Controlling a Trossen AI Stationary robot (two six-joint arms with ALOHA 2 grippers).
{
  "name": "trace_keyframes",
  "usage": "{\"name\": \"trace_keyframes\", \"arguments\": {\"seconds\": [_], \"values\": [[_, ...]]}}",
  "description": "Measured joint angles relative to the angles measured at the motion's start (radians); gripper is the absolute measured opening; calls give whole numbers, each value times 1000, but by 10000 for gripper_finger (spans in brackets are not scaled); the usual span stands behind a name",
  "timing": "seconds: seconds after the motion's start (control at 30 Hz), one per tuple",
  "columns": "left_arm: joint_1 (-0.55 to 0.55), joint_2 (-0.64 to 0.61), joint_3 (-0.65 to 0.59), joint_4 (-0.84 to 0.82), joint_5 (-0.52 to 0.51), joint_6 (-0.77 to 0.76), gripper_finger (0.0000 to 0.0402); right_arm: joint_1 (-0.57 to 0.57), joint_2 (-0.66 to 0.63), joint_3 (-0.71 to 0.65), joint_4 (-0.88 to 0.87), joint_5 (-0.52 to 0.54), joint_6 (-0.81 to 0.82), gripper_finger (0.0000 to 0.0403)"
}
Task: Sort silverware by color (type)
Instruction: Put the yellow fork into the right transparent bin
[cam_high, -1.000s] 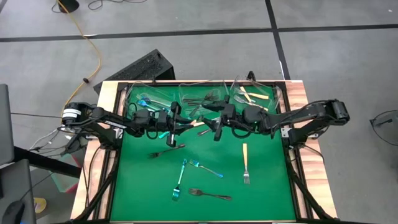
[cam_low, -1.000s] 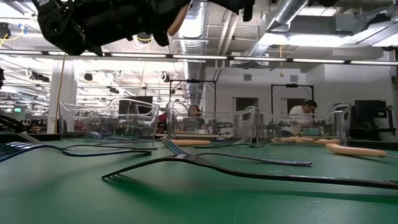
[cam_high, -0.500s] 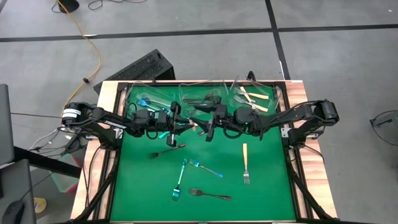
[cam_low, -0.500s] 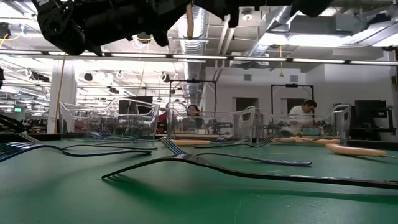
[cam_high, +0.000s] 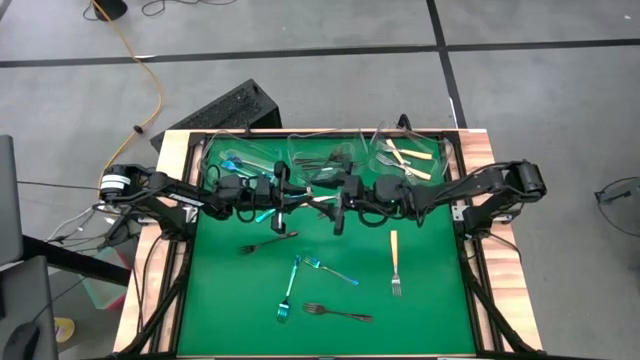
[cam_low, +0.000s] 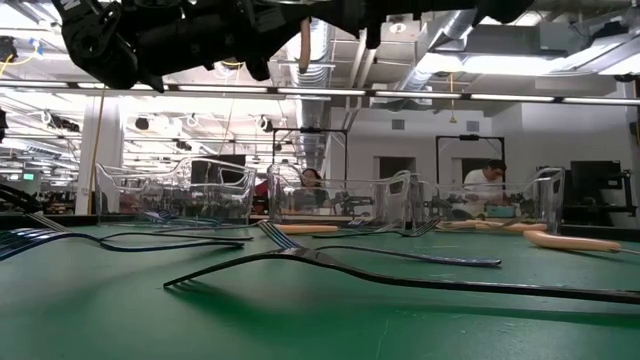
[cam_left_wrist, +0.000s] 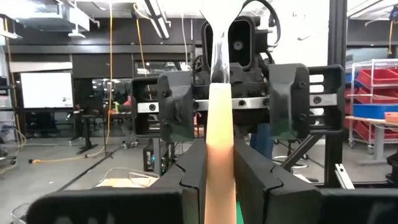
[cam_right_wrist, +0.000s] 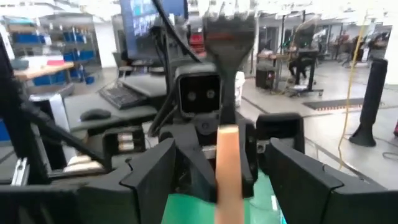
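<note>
Green felt covers the table (cam_high: 220, 300) we see from above. Over its middle, a cream-handled fork (cam_left_wrist: 221, 124) is pinched between the left gripper's (cam_high: 290, 200) narrow jaws, its tines pointing up, while the right gripper's jaws gape wide around the fork's handle. Below lie loose forks: a teal fork (cam_high: 288, 288), a dark fork (cam_high: 338, 313), another cream fork (cam_high: 395, 262). Clear tubs (cam_high: 320, 155) line the far edge.

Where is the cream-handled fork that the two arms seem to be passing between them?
The cream-handled fork is up in the air over the mat's far middle, clamped in the left gripper, with the open right gripper around its handle.
</note>
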Motion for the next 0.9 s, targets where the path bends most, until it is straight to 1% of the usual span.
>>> {"name": "trace_keyframes", "arguments": {"seconds": [0.23, 0.33, 0.47, 0.53, 0.9], "values": [[0, 0, 0, 2, 2, 0, 40, -4, -14, 0, -29, 0, -2, 270], [0, 0, 0, -12, 4, -4, 40, -18, -8, 0, -17, -1, 22, 270], [-1, 0, 0, -31, 6, -4, 40, -42, -3, 0, -27, -64, 61, 270], [-1, 0, 0, -37, 6, -5, 40, -51, -3, 0, -18, -75, 75, 270], [-1, 0, 0, -43, 6, -6, 41, -52, -4, 0, -22, -77, 81, 270]]}}
